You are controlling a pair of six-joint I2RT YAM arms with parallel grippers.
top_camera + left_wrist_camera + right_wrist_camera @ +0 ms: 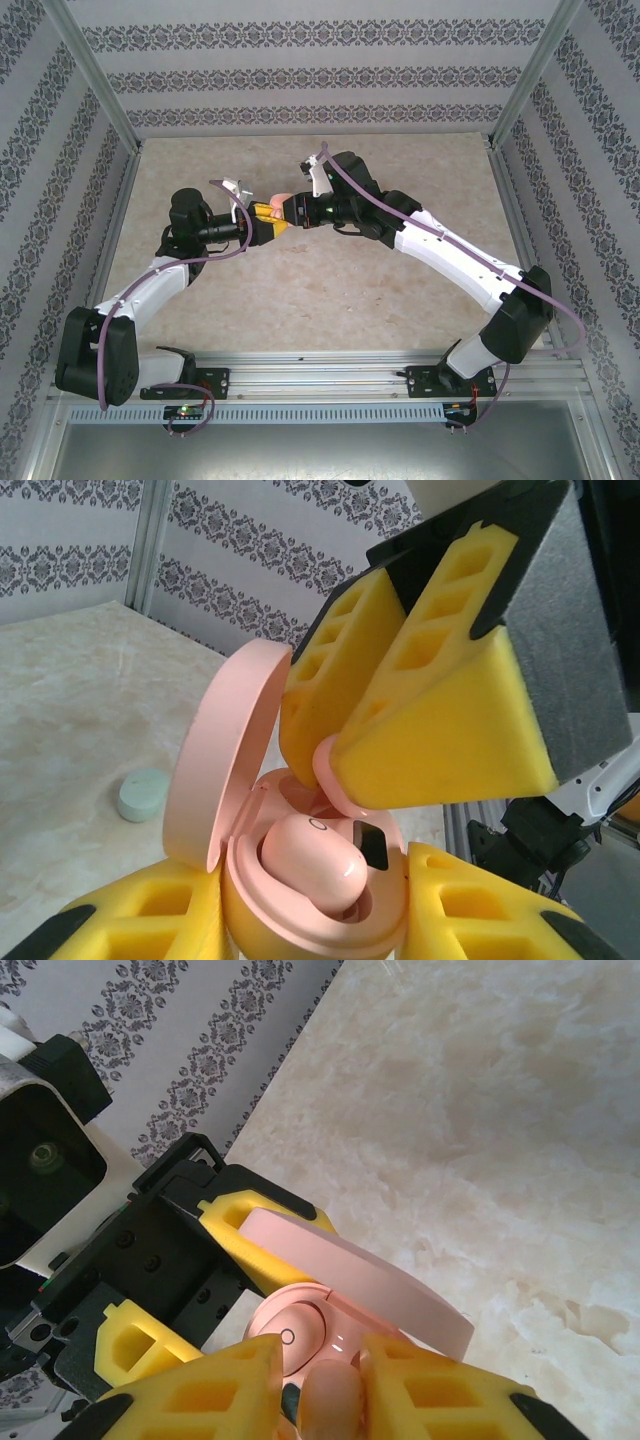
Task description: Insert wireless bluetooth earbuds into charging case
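Left gripper (pixel 262 228), case (pixel 215 770), right gripper (pixel 290 211) tilted (earbud (pixel 330 1400))

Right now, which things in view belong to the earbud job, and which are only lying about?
Belongs to the job: open pink case, held by the left pincer; pink earbud seated in it; second pink earbud in the right pincer.
Lying about: mint green piece on the table, bud or case unclear.

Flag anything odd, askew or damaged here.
Nothing stands out. The left gripper holds the open pink case, one pink bud seated in it; the right gripper pinches a second pink bud at its rim. A mint piece lies apart on the table.
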